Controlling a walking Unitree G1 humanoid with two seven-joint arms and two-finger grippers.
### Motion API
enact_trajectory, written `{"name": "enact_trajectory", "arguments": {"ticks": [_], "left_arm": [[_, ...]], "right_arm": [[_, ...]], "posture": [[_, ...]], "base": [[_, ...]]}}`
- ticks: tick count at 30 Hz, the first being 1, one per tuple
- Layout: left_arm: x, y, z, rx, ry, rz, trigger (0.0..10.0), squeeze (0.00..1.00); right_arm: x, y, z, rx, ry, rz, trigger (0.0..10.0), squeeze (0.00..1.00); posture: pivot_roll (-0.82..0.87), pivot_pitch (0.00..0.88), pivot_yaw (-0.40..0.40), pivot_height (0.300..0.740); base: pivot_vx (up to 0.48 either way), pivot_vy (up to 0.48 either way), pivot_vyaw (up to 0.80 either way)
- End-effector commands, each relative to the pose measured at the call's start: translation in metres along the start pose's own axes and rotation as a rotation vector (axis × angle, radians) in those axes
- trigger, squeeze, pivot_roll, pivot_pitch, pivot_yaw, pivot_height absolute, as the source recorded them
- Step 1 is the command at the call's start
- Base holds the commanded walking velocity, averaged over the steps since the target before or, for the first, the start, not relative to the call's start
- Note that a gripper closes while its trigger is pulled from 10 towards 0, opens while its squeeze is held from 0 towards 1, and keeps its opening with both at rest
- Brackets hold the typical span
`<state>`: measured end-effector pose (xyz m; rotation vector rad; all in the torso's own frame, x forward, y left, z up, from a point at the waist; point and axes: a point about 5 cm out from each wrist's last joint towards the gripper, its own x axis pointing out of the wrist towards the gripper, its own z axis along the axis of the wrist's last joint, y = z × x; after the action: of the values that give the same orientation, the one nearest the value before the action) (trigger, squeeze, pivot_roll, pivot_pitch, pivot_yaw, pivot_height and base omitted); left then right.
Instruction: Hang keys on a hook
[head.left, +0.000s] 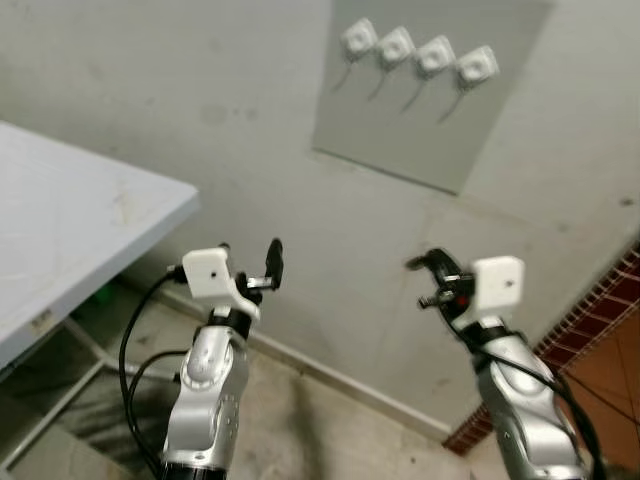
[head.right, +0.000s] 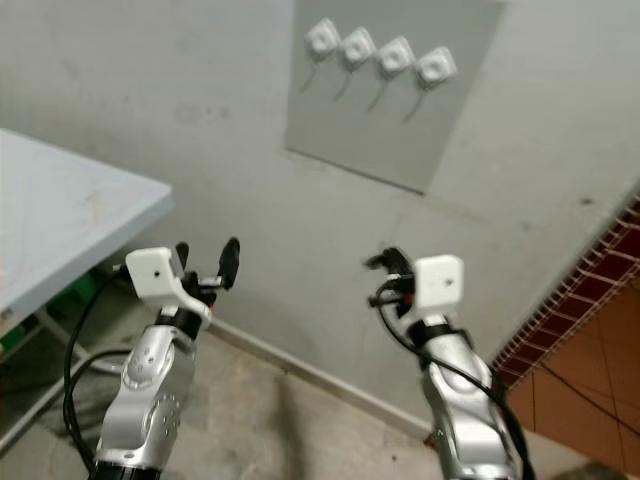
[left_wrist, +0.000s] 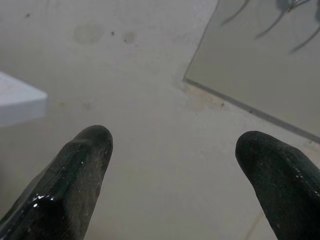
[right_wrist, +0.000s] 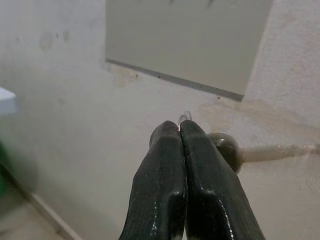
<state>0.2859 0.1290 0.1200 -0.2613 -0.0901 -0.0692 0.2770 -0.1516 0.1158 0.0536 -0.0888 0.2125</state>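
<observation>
Desk (head.left: 70, 230): its white corner is jutting in at the left, clear of both arms.
Left gripper (head.left: 250, 262): hovering with fingers (left_wrist: 80, 165) spread wide, carrying nothing, pointing at the wall.
Panel (head.left: 430, 120): a grey board on the wall, four white hooks (head.left: 418, 52) running along its top edge, all looking bare.
Right gripper (right_wrist: 180, 131): raised below the panel's lower edge, fingers pressed tight together; a thin wire loop (right_wrist: 184, 117) is peeking out at the tips, probably the key ring.
Keys: I cannot make them out clearly.
Risk: such a slim pinch could be letting the ring twist or slip while reaching up; the hooks are small, so it may miss.
</observation>
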Motion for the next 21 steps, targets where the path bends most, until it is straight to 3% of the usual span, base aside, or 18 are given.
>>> {"name": "enact_trajectory", "arguments": {"ticks": [1,21], "left_arm": [[-0.0004,-0.0072,-0.0019,-0.046,0.006,0.009,10.0,0.00],[0.0020,-0.0037,-0.0037,-0.093,0.036,0.035,10.0,0.00]], "right_arm": [[0.0037,0.0022,0.0054,-0.010,-0.016,0.010,10.0,0.00],[0.0041,0.0006,0.0076,-0.013,-0.026,0.001,10.0,0.00]], "posture": [[-0.06,0.000,-0.086,0.740],[-0.06,0.000,-0.083,0.740]], "base": [[0.000,0.000,0.00],[0.000,0.029,0.00]]}}
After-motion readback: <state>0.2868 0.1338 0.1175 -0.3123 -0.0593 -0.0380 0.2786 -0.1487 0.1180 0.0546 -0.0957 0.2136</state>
